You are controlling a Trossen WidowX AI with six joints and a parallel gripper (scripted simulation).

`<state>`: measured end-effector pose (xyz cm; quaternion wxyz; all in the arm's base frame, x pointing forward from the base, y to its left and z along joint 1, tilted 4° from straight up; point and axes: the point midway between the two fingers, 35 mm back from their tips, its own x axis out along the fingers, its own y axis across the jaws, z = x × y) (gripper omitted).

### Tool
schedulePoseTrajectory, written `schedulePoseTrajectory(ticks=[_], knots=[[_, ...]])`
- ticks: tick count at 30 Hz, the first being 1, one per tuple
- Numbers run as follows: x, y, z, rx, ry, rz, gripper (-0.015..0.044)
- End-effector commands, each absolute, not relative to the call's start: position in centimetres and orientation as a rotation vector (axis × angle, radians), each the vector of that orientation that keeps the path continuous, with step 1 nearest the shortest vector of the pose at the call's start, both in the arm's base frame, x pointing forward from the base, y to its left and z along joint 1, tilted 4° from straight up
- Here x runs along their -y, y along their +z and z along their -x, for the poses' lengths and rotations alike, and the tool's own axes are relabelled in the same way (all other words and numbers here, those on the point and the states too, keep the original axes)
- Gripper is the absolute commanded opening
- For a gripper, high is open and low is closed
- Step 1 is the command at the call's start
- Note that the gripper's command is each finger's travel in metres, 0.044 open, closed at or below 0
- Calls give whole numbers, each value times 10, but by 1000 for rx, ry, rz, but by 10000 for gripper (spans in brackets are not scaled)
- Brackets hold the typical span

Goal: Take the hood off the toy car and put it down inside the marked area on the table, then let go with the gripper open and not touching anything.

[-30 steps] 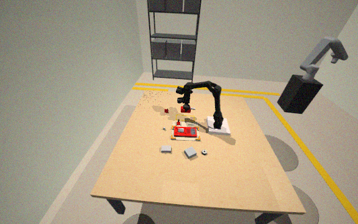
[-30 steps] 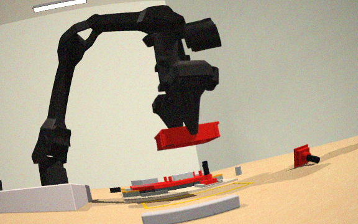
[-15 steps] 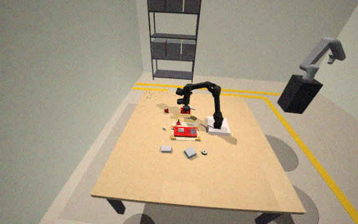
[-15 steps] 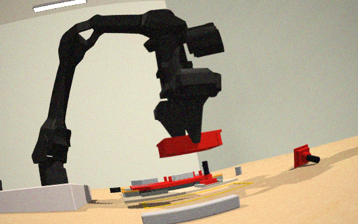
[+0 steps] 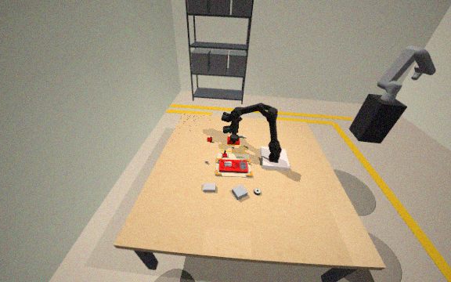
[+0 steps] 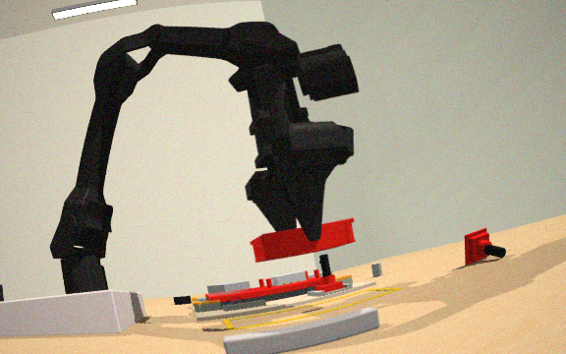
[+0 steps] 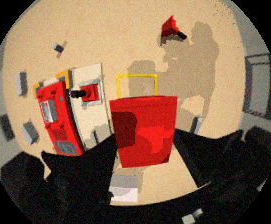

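Observation:
The red hood [image 5: 230, 142] [image 6: 337, 232] [image 7: 146, 120] hangs in the air, slightly tilted in the exterior view. My gripper [image 5: 234, 139] [image 6: 300, 235] [image 7: 144, 133] is shut on the hood, with a finger on each side. The marked area, a yellow outline [image 6: 228, 324] [image 7: 137, 75], lies on the table below; in the wrist view the hood hides its near part. The hoodless toy car [image 5: 233, 166] [image 6: 244, 294] [image 7: 58, 92] sits beside the outline, its engine bay parts showing.
A red piece with a black peg [image 5: 225, 155] [image 6: 329, 285] [image 7: 91, 93] stands between car and outline. Another red part [image 5: 209, 139] [image 6: 474, 246] [image 7: 169, 26] lies farther off. A grey bar [image 6: 303, 331] lies by the outline. Grey blocks [image 5: 209, 187] [image 7: 31, 133] and a small wheel [image 5: 257, 191] lie past the car.

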<state>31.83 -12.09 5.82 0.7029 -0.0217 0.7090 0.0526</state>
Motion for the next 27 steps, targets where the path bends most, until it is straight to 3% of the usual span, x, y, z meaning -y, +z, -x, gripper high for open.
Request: schedulePoseTrajectory(ticks=[1, 27], knots=[[120, 52, -317, -1584, 121, 52, 0], [119, 26, -315, -1584, 121, 52, 0]])
